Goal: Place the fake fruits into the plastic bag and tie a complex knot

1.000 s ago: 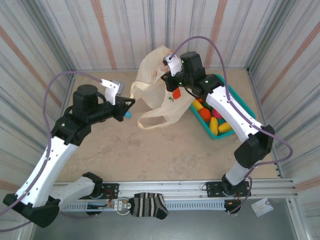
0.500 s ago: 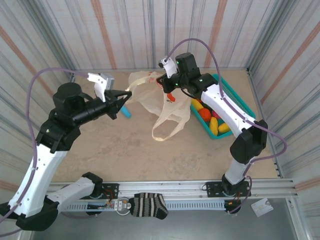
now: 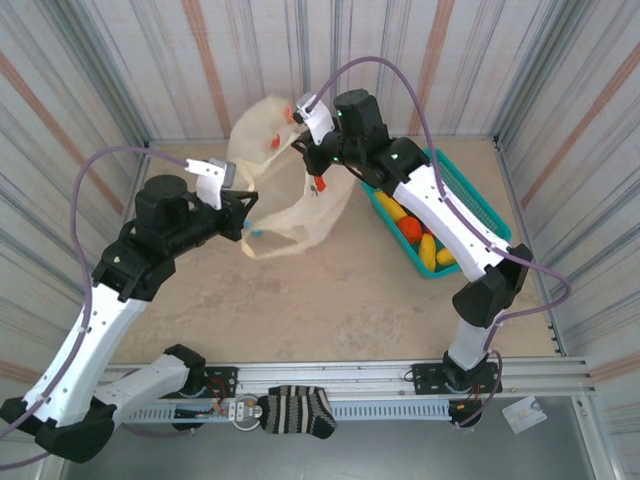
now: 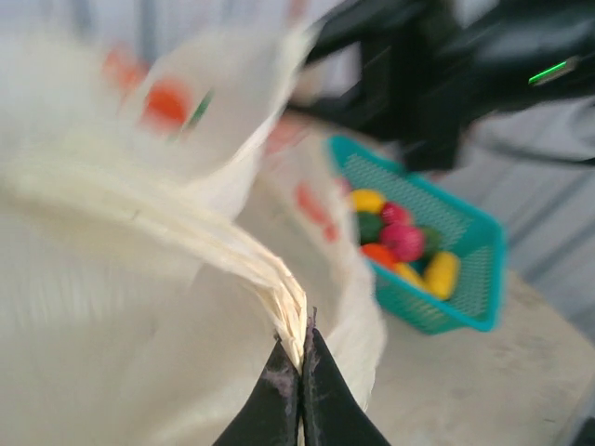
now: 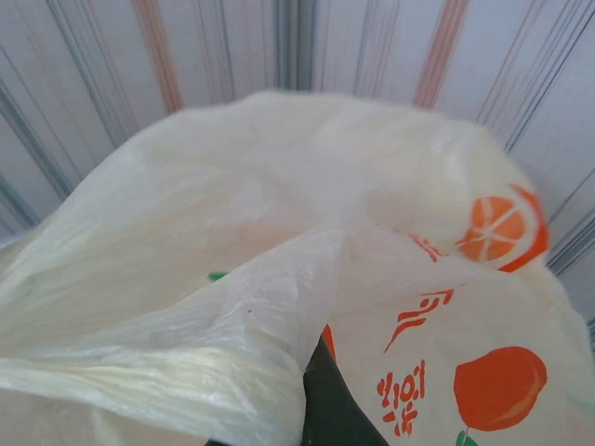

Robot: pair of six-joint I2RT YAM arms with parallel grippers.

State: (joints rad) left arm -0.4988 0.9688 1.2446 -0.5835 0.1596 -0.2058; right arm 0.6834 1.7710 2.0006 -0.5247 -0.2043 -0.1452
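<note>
From above, I see my left pincer (image 3: pixel 249 222) clenched on the bag (image 3: pixel 262 130), which is stretched up to my right pincer (image 3: pixel 312 165), also gripping it. The fruits (image 3: pixel 413 228) sit in the basket (image 3: pixel 480 198), right of both.

Left wrist: the left pincer (image 4: pixel 299 372) pinches gathered bag (image 4: pixel 130 279) plastic, with the fruits (image 4: pixel 402 240) in the basket (image 4: pixel 483 279) ahead-right.

Right wrist: the bag (image 5: pixel 232 232) drapes over my finger (image 5: pixel 327 409).

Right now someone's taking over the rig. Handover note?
Left gripper: shut on a bunched edge of the plastic bag.
Right gripper: shut on another part of the bag, higher up.
Fake fruits: in the teal mesh basket on the right side; none seen in the bag.
Done: bag picked up and held between both arms.
Left: open the bag's mouth, load the fruits, tie the knot.
</note>
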